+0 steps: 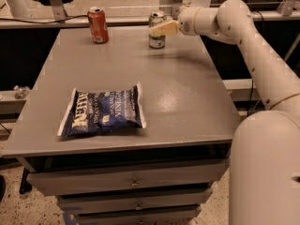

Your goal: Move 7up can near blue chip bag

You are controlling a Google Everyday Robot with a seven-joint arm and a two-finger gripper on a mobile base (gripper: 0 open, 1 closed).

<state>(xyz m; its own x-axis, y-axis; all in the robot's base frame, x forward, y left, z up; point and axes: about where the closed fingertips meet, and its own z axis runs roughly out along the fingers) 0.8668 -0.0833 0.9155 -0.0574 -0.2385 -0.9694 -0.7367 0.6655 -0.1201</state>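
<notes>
The 7up can [156, 41], green and white with a silver top, stands upright at the far edge of the grey table [187, 93], right of centre. My gripper [160, 29] reaches in from the right at the can's upper half and overlaps it in the camera view. The blue chip bag [103, 112], dark navy with white lettering, lies flat on the near left part of the table, well away from the can.
A red-orange can [98, 25] stands upright at the far left of the table. My white arm [253, 46] runs down the right side past the table edge. Drawers [133, 182] sit under the tabletop. A rail [47, 20] runs behind the table.
</notes>
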